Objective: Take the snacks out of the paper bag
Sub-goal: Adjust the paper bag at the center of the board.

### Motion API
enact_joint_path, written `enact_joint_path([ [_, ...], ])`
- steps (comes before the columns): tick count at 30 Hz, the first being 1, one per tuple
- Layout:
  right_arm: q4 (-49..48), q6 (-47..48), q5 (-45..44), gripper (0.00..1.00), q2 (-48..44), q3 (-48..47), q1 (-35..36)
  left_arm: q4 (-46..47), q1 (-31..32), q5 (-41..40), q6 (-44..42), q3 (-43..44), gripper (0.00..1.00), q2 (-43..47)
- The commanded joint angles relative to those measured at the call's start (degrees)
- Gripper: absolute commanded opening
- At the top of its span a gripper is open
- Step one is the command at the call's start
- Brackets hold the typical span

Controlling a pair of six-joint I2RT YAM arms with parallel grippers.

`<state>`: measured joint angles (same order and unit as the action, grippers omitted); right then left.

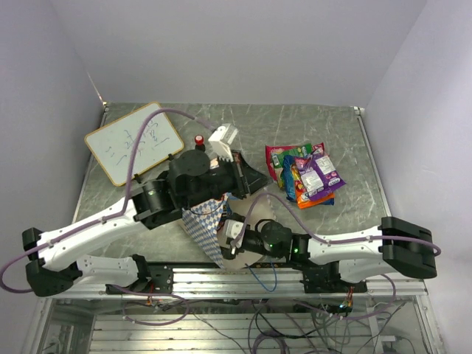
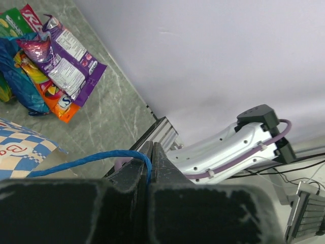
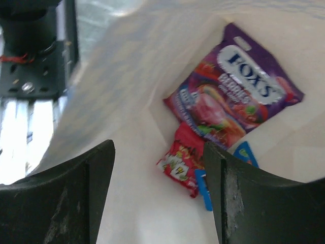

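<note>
Reaching into the mouth of the paper bag point(image 3: 127, 76), the right hand point(image 3: 157, 152) has its 2 fingers spread wide with nothing between them. Just ahead of its fingertips, nearer the finger on the right of the wrist view, lies a small red packet point(image 3: 183, 160). A blue packet point(image 3: 203, 190) is tucked against it and partly hidden by that finger. Deeper in, past the red one, a purple FOX'S packet point(image 3: 236, 91) rests flat against the bag's inner wall.

The left hand point(image 2: 151, 152) is clamped tight on the blue cord handle point(image 2: 86, 160), which runs out from between its fingers back to the bag's checked band. That seems to be what holds the mouth open. A pile of packets point(image 2: 51, 61) already lies on the table point(image 2: 117, 107), beyond the left hand's fingertips and apart from the bag.

So the job looks partly done, with at least 3 packets left inside.

For this step the red packet is probably the best target, being closest to the open fingers. The right hand should shift a little toward its right-side finger so the packet sits midway, then go deeper until both pads pass the crinkled edge before closing. Closing too early risks catching only foil, or pinching the paper wall with it.

The left hand should stay firm on the cord, because any slack would let the paper fold over the opening. A straight withdrawal along the line of entry should avoid snagging the rim.
</note>
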<state>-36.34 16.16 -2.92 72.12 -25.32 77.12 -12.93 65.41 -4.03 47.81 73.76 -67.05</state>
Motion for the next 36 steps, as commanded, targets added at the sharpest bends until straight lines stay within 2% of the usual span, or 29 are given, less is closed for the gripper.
enact_joint_path([
  [1, -15.8, -2.49, -10.84, 0.71, 3.63, 0.19, -1.43, 6.06, 0.25, -3.32, 1.39, -3.74, 0.07, 6.91],
  [4, -20.8, -4.48, -13.03, 0.73, 7.56, 0.07, -5.16, 5.38, 0.25, -4.95, 1.73, -5.79, 0.07, 10.0],
  [8, -24.69, -5.66, -8.67, 0.75, 12.95, -2.27, -9.96, 1.64, 0.25, -6.57, 1.63, -5.31, 0.07, 11.97],
  [11, -26.97, -3.55, -8.88, 0.79, 17.94, -5.36, -10.0, 0.47, 0.25, -6.8, 1.49, -4.63, 0.07, 12.15],
  [17, -30.22, -5.78, -10.03, 0.84, 25.56, -10.09, -9.82, 0.71, 0.25, -4.49, 0.3, -1.22, 0.07, 7.94],
  [26, -33.13, -9.51, -15.51, 1.0, 38.02, -17.66, -10.57, -0.55, 0.25, -3.34, 0.32, 1.25, 0.07, 5.59],
  [29, -31.98, -10.9, -16.22, 1.0, 41.72, -20.21, -10.81, 0.4, 0.25, -3.21, 0.52, 0.57, 0.07, 6.26],
  [32, -26.25, -12.57, -18.23, 0.99, 45.78, -24.69, -10.89, -0.11, 0.25, -4.57, 0.53, 0.09, 0.07, 7.35],
  [34, -23.4, -12.41, -18.46, 0.94, 48.12, -27.55, -11.01, -0.39, 0.26, -5.35, 0.53, -0.61, 0.07, 8.21],
  [36, -22.96, -11.6, -17.74, 0.85, 49.84, -29.07, -11.2, -0.9, 0.25, -5.9, 0.59, -1.16, 0.07, 9.17],
])
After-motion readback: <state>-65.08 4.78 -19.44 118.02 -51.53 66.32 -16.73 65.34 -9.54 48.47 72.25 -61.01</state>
